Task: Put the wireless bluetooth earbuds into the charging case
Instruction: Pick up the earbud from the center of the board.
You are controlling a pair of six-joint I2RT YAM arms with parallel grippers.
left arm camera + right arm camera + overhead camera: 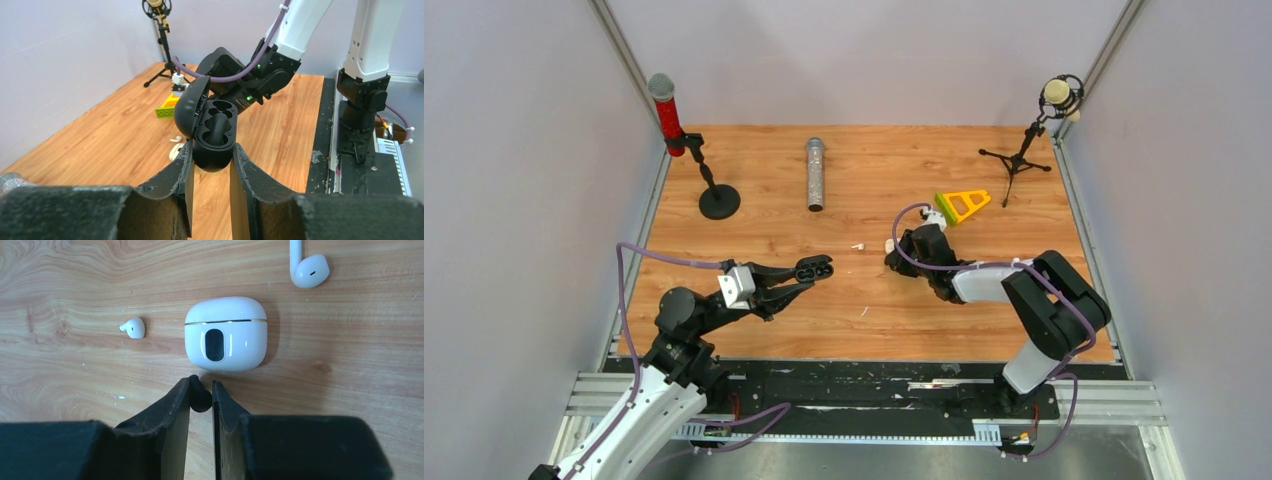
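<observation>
Left tool (212, 151) clamps open black case (216, 125); right tool (201, 385) pinches black earbud (200, 399), mostly hidden.

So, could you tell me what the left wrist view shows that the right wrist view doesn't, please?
Left wrist only: the left gripper clamped on an open black charging case. Right wrist only: the right gripper pinching a small black earbud, a closed white case and two white earbuds clearly. Both: the wooden table; faint white bits in the left view may be those.
</observation>
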